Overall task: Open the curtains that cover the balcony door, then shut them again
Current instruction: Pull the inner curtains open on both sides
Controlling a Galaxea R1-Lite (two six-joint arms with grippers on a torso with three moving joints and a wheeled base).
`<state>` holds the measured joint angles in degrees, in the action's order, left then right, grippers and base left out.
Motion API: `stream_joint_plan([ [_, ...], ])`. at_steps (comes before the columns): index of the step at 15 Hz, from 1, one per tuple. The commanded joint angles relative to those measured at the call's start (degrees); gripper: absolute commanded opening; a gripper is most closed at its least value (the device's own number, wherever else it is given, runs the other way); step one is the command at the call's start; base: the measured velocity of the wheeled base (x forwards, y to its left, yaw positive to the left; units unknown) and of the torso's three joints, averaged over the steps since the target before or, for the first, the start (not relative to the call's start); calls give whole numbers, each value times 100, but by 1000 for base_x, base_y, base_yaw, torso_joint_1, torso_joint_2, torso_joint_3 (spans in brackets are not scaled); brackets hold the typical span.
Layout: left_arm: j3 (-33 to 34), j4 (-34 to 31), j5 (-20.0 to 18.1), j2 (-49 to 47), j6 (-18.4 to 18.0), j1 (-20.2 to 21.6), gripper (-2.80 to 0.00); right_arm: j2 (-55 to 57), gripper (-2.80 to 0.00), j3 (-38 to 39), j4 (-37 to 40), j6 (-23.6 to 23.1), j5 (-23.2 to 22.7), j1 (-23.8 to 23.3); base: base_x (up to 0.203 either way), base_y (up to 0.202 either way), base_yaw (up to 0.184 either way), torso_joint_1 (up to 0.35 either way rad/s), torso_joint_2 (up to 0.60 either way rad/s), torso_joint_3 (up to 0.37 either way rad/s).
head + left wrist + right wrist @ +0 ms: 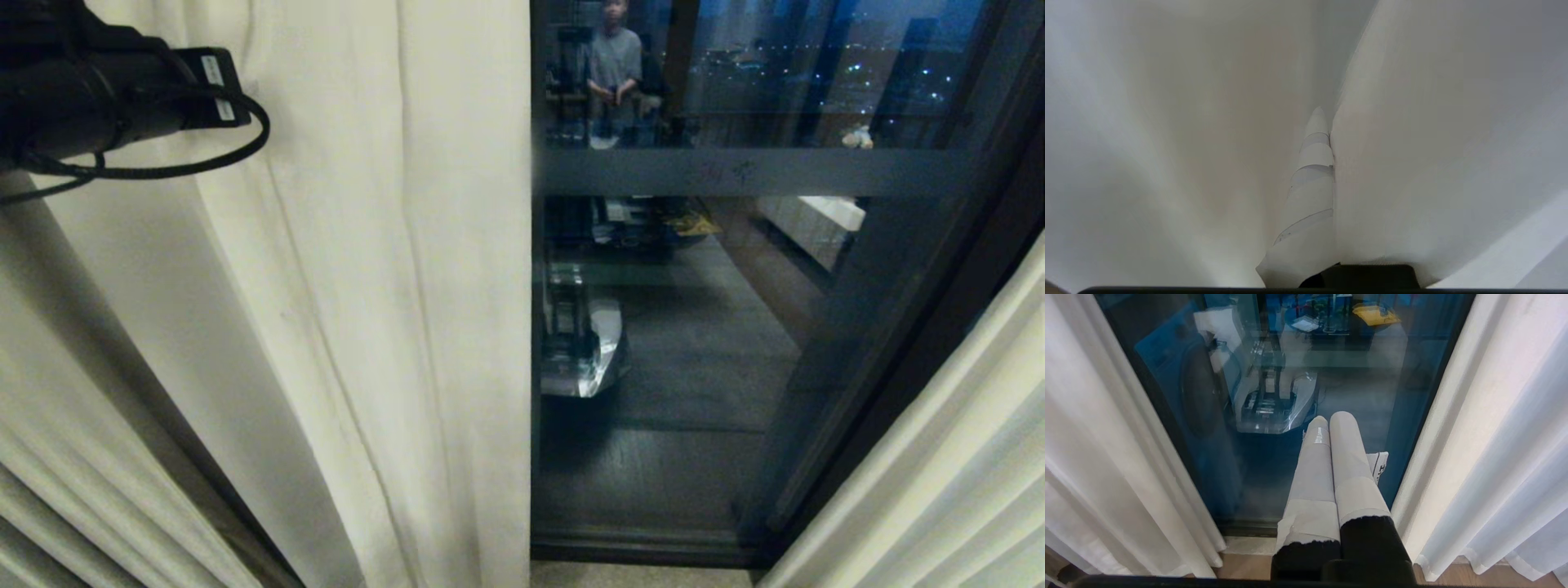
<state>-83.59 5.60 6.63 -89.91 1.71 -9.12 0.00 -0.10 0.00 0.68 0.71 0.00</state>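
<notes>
The left curtain (pixel 367 286), cream with long pleats, hangs from the picture's left to a straight hemmed edge in the middle of the head view. The right curtain (pixel 947 474) shows only at the lower right. Between them the balcony door (pixel 735 171) is bare, with dark glass and a greyish horizontal band. My left arm (pixel 98 106) reaches in at the upper left, against the left curtain. In the left wrist view my left gripper (pixel 1327 118) is shut on a fold of that curtain (pixel 1433 163), which drapes over one finger. My right gripper (pixel 1331 418) hangs shut and empty, in front of the glass (pixel 1208 437).
The glass reflects a standing person (pixel 614 57) and my own base (pixel 584 343). A dark door frame (pixel 922 343) runs down beside the right curtain. At the bottom lie the door's sill (pixel 1249 545) and a wooden floor (pixel 1241 571).
</notes>
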Motion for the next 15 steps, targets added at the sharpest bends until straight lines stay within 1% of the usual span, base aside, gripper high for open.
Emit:
stream_joint_plan([
  [1, 1, 12, 5, 35, -2, 7, -280, 0, -280, 1, 0, 2, 0, 0, 0, 0, 0, 0, 0, 0],
  [5, -196, 9, 61, -6, 4, 121, -280, 0, -280, 1, -2, 2, 0, 0, 0, 0, 0, 0, 0, 0],
  [7, -573, -1, 122, -132, 8, 381, -280, 0, -280, 1, 0, 2, 0, 0, 0, 0, 0, 0, 0, 0],
  [9, -989, -114, 156, -284, 13, 812, -280, 0, -280, 1, -2, 2, 0, 0, 0, 0, 0, 0, 0, 0],
  [13, -1695, -452, 136, -614, 63, 1877, -280, 0, -280, 1, 0, 2, 0, 0, 0, 0, 0, 0, 0, 0],
  [15, -1960, -476, 129, -819, 189, 2378, -280, 0, -280, 1, 0, 2, 0, 0, 0, 0, 0, 0, 0, 0],
])
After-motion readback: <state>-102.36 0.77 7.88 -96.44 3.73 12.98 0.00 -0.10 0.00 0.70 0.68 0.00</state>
